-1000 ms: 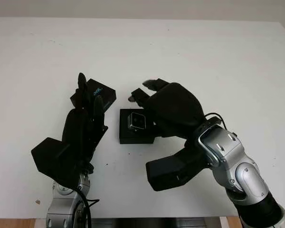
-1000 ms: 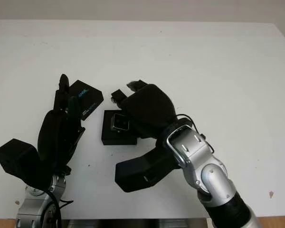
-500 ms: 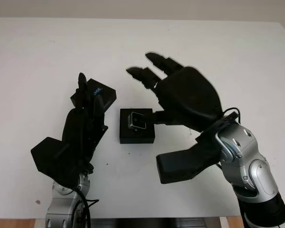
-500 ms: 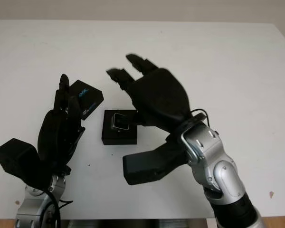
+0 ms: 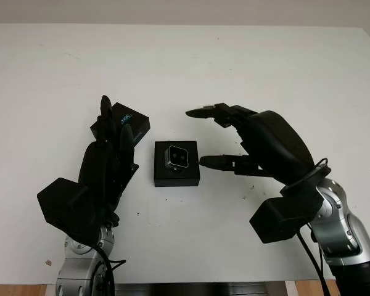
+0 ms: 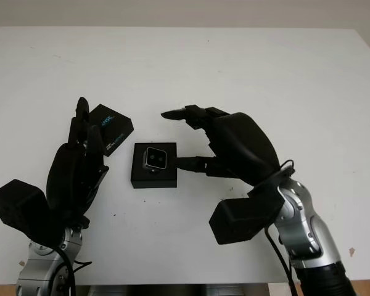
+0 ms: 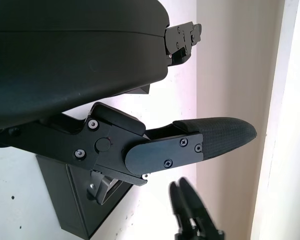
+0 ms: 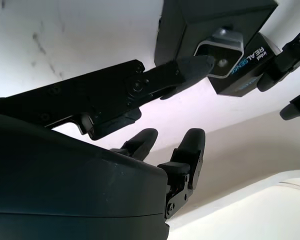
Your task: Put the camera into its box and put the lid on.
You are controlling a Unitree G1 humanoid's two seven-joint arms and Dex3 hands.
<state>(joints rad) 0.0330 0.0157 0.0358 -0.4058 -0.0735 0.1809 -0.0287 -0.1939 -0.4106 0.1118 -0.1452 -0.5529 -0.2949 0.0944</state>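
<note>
On the white tabletop [image 5: 265, 68], left to right: left hand [image 5: 108, 163] hovers at the near left, holding nothing, fingertips at the black lid [image 5: 128, 121] with its blue print, which lies just far-left of the box, slightly turned. Center: black box [image 5: 176, 164] sits open on top, silver camera [image 5: 177, 156] already seated in it, lens up. Right hand [image 5: 253, 142] is just right of the box, released, nothing grasped, thumb pointing at the box's right edge, other fingers arched above and beyond it. Judgement: camera placement looks done; the lid is the step left. To do it well: grip the lid by opposite edges with the left hand, lift clear, square it to the box, lower flat. The right hand could steady the box's side so it doesn't slide.
</note>
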